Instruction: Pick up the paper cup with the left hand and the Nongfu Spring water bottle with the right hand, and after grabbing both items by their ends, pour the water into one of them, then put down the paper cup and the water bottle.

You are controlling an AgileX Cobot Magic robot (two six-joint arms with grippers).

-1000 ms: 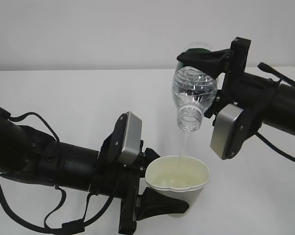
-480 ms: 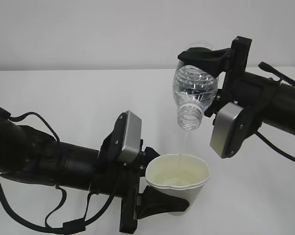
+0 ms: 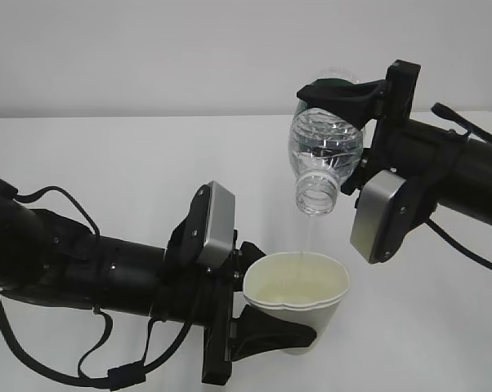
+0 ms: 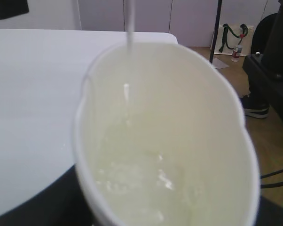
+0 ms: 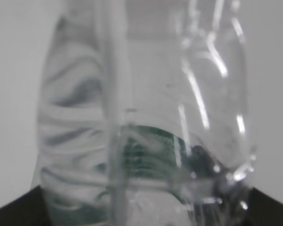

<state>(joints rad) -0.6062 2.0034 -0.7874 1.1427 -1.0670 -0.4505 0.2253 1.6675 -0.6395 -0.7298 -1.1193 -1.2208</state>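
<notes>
My left gripper [image 3: 266, 331] is shut on the white paper cup [image 3: 296, 292], held upright and low at centre; its rim is squeezed slightly out of round. My right gripper [image 3: 337, 100] is shut on the clear Nongfu Spring water bottle [image 3: 321, 155], tipped mouth-down above the cup. A thin stream of water [image 3: 306, 237] falls from the bottle mouth into the cup. The left wrist view looks straight into the paper cup [image 4: 169, 141], where water [image 4: 141, 183] pools at the bottom. The right wrist view is filled by the ribbed bottle [image 5: 146, 141] with its dark green label [image 5: 151, 150].
A white table [image 3: 107, 163] lies under both arms. Each wrist carries a grey-silver plate: the left [image 3: 217, 224], the right [image 3: 381, 214]. In the left wrist view, the table edge, floor, a bag [image 4: 231, 40] and a shoe [image 4: 254, 106] show at right.
The pour goes on; the cup and left arm have shifted very slightly. The bottle and right arm hold the same pose.
</notes>
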